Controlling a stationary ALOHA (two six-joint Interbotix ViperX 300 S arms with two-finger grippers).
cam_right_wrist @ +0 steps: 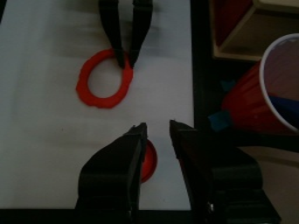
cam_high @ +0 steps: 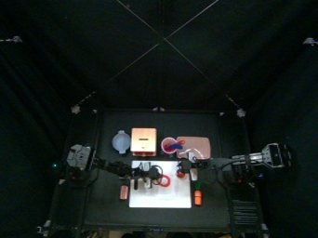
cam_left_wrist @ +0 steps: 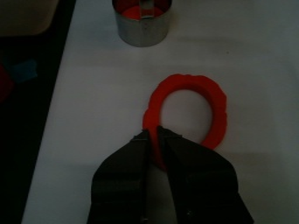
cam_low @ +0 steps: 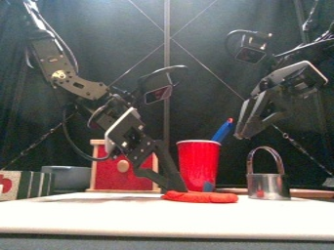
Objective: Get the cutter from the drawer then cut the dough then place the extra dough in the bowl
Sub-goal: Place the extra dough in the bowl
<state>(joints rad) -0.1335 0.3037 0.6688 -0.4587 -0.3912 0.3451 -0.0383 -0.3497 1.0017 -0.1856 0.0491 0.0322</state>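
Centrally, the flat ring of red dough (cam_low: 200,196) lies on the white cutting board (cam_left_wrist: 93,105), just beside the round metal cutter (cam_low: 267,184) with its wire handle, which stands upright on the same board. The left gripper (cam_left_wrist: 153,136) is clenched on the rim of the ring at the side away from the cutter, with the ring not yet lifted clear. The right gripper (cam_right_wrist: 158,127) hangs above the cutter, jaws parted and holding nothing. The left wrist view shows red inside the cutter, probably the cut disc. The blue-grey bowl (cam_high: 119,141) with two small handles sits well apart from the cutter, on the far side of the pale wooden box (cam_low: 111,166). The step in hand appears to be carrying the extra dough to that bowl. Held at a single point, the soft ring may stretch or tear under its own weight, or stick to the board and pull out of the pinch. Drooping, it could also catch on the red cup (cam_low: 200,161) behind it or on the box.
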